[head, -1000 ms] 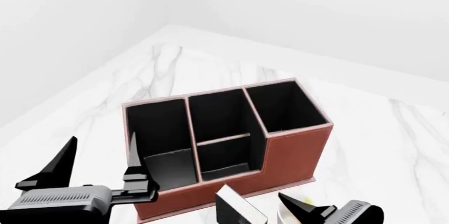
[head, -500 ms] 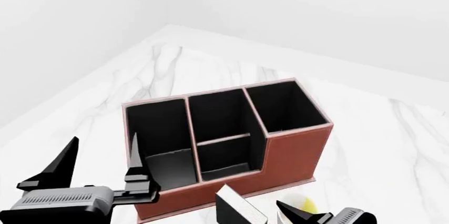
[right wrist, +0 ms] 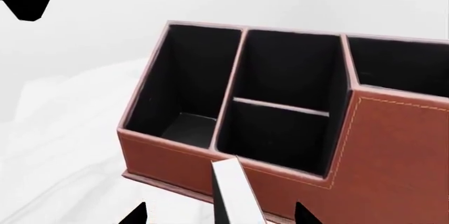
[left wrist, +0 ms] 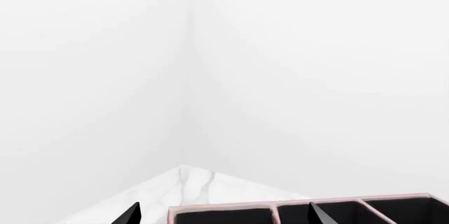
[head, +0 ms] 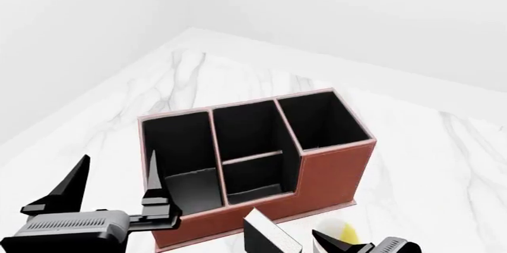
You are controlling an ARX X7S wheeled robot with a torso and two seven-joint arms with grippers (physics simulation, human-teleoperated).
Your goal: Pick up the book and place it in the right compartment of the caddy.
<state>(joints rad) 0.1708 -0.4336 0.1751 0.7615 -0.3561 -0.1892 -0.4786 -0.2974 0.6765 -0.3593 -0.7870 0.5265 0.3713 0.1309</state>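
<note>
Right hand [head: 348,247] lower, spread beside book [head: 271,236], mug [head: 335,230] near, left hand [head: 115,190] spread

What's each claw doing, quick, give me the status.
Left claw: open, holding nothing.
Right claw: open, beside the book, not gripping it.

Head cam: high, looking forward and down at the reddish-brown leather-like four-cell caddy with black lining [head: 262,164] on the white marble table [head: 198,81]; the whole organiser fits, both arms cut off at the lower edge. Left wrist cam: aimed nearly level at the white wall corner, only the caddy's pale rim [left wrist: 308,205], black cells and a table corner visible. Right wrist cam: close in, facing the caddy's stepped front [right wrist: 379,145], looking into its cells. All three views share the caddy.
</note>
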